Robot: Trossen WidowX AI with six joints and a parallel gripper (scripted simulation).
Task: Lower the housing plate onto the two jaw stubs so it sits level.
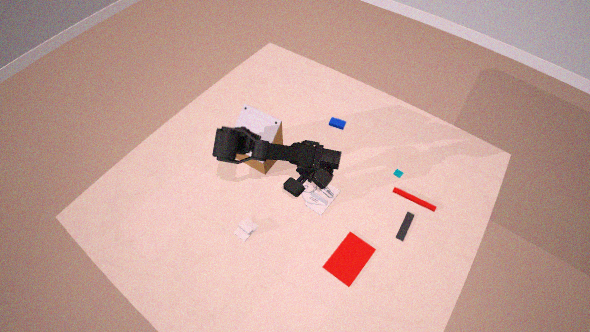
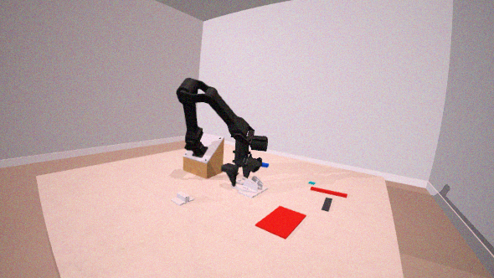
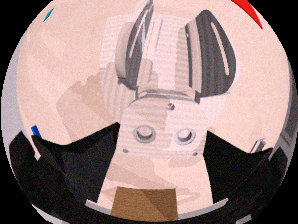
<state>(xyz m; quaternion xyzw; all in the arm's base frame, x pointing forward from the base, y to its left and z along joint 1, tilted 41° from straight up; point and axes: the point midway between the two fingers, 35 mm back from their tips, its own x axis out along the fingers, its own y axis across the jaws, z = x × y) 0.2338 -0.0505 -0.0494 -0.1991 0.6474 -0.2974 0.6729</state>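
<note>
The pale housing plate spans the space between my two black fingertips in the wrist view, with a round pale end showing in each of its two ringed holes. My gripper is shut on its side edges. Two grey jaws reach out from under the plate's far edge, spread apart, over a white base. The plate looks about level. Its underside and the stubs' sides are hidden, so I cannot tell whether it touches down fully.
A small white stepped part stands apart from the base. A red sheet, a red bar, a dark bar, a teal chip and a blue block lie around. The arm's wooden pedestal is behind.
</note>
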